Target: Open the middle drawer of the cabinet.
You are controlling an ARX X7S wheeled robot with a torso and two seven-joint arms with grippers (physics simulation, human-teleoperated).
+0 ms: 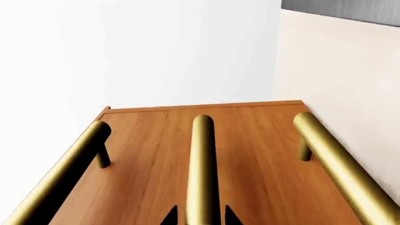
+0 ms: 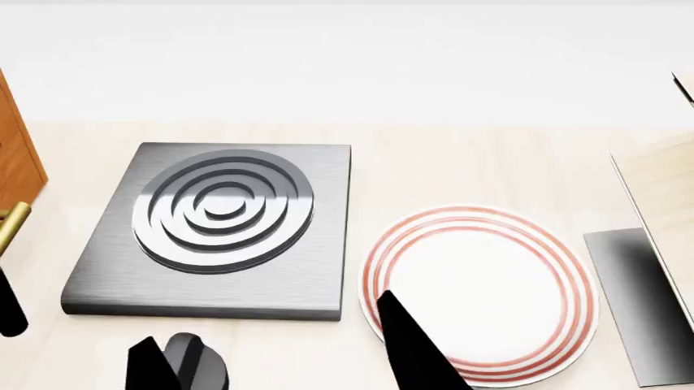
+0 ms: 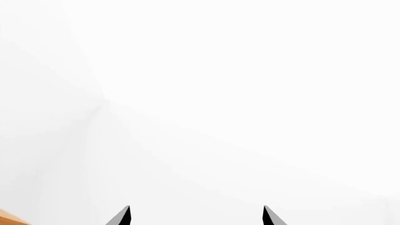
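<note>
In the left wrist view the orange-brown cabinet (image 1: pixel 140 136) fills the lower part of the frame, with three brass bar handles on its front. The middle drawer (image 1: pixel 236 154) carries the centre handle (image 1: pixel 203 164). My left gripper (image 1: pixel 200 216) has a black fingertip close against each side of that handle. The drawer fronts look flush. In the head view only the cabinet's edge (image 2: pixel 15 158) and one brass handle end (image 2: pixel 11 224) show at the far left. My right gripper (image 3: pixel 195 216) is open and empty, facing a white wall.
A grey hob (image 2: pixel 217 219) with ring burners lies on the beige counter, next to the cabinet. A white plate with red rings (image 2: pixel 477 288) sits to its right. A pale wood box (image 2: pixel 664 191) and a dark grey sheet (image 2: pixel 639 296) are at the far right.
</note>
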